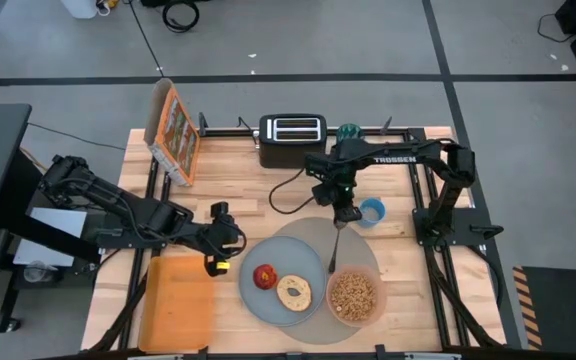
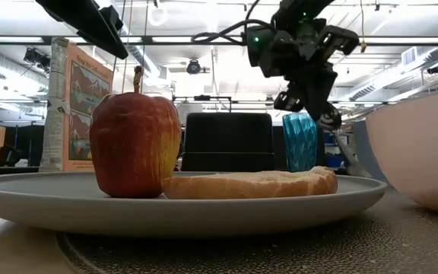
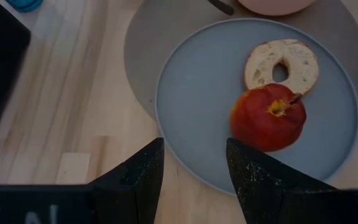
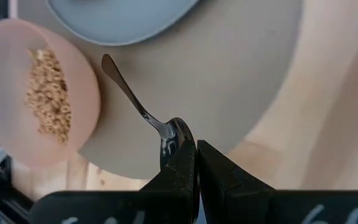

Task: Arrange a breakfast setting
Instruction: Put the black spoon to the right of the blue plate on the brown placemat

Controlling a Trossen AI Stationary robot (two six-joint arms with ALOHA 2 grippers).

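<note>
A big round grey mat (image 1: 313, 232) lies on the wooden table. On it sit a grey-blue plate (image 1: 273, 300) with a red apple (image 1: 265, 276) and a bagel (image 1: 294, 291), and a pink bowl (image 1: 354, 297) of cereal. My right gripper (image 1: 344, 214) hangs over the mat's far part, shut on a metal spoon (image 1: 334, 248). The spoon's handle runs toward the bowl. A small blue cup (image 1: 372, 211) stands just right of that gripper. My left gripper (image 1: 224, 243) hovers open over bare wood left of the plate, its fingers (image 3: 142, 180) astride the plate's rim (image 3: 166, 140) in the wrist view. My right gripper pinches the spoon's bowl end (image 4: 174, 132) between its two fingers, which point steeply down from the far side. The handle (image 4: 124, 87) slants away below the fingers, its free end (image 4: 107, 61) beside the pink bowl. Whether that end rests on the mat, I cannot tell.
A black toaster (image 1: 292, 129) stands at the table's far edge. A cereal box (image 1: 173, 132) stands at the far left. A flat orange tray (image 1: 178, 302) lies at the near left, beside the plate.
</note>
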